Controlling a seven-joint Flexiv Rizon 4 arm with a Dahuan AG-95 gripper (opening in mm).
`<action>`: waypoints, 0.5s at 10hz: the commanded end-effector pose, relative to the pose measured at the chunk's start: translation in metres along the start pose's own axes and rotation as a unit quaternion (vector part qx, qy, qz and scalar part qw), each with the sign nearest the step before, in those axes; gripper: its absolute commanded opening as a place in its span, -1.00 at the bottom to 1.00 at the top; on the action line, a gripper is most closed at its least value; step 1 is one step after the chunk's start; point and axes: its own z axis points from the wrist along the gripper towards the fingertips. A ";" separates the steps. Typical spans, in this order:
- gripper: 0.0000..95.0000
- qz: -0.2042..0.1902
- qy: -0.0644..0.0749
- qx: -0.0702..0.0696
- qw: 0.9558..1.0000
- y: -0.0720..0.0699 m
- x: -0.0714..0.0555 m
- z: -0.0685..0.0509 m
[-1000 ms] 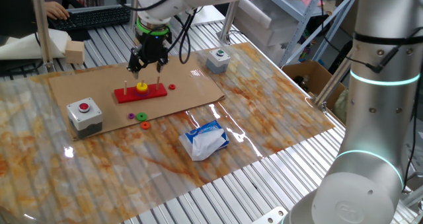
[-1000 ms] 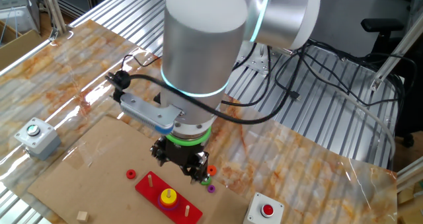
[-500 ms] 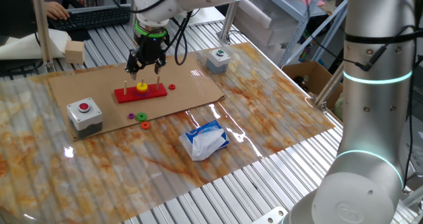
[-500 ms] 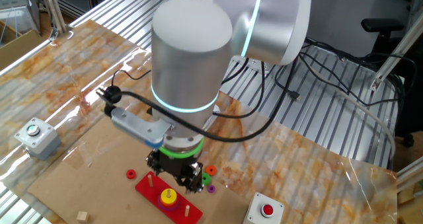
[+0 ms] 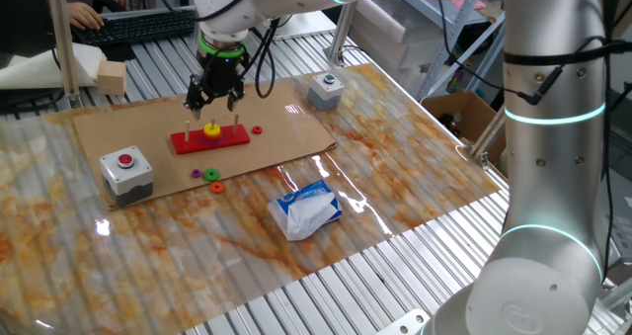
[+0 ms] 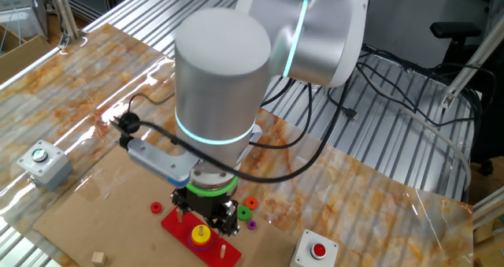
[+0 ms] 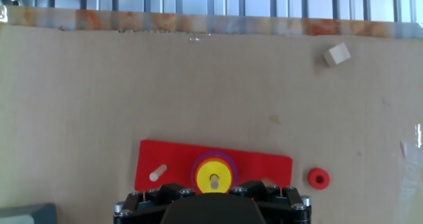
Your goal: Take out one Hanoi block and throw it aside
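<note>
Hovering above the red base (image 5: pixel 209 137), the gripper (image 5: pixel 212 98), jaws open, must descend onto the Hanoi block (image 7: pixel 213 177).

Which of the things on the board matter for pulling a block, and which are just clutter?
In the job:
yellow block on the middle peg
red base
gripper above it

Lying about:
red ring
orange ring
green ring
purple ring
wooden cube
two button boxes
tissue pack
</note>
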 end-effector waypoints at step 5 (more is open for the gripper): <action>0.60 0.002 0.001 -0.002 1.000 -0.003 -0.002 0.017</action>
